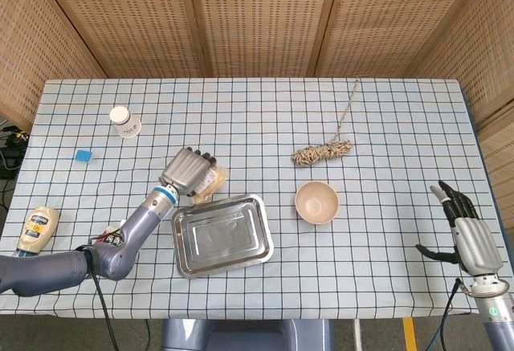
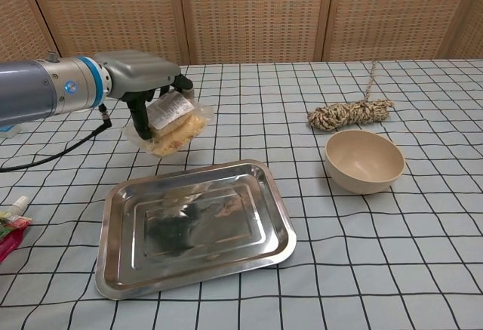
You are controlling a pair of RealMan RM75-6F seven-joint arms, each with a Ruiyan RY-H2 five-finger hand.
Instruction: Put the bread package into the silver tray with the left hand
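Note:
My left hand (image 1: 187,171) (image 2: 145,82) grips the clear bread package (image 2: 173,124) (image 1: 210,183) with its white label and holds it in the air, just above the far left edge of the silver tray (image 2: 198,224) (image 1: 222,234). The tray has nothing in it. At the table's right front corner my right hand (image 1: 467,237) hangs with its fingers spread and holds nothing; the chest view does not show it.
A beige bowl (image 2: 364,160) stands right of the tray, with a coil of rope (image 2: 350,113) behind it. On the left are a white lidded bottle, a blue block (image 1: 83,156), a yellow squeeze bottle (image 1: 35,228) and a red wrapper (image 2: 10,232).

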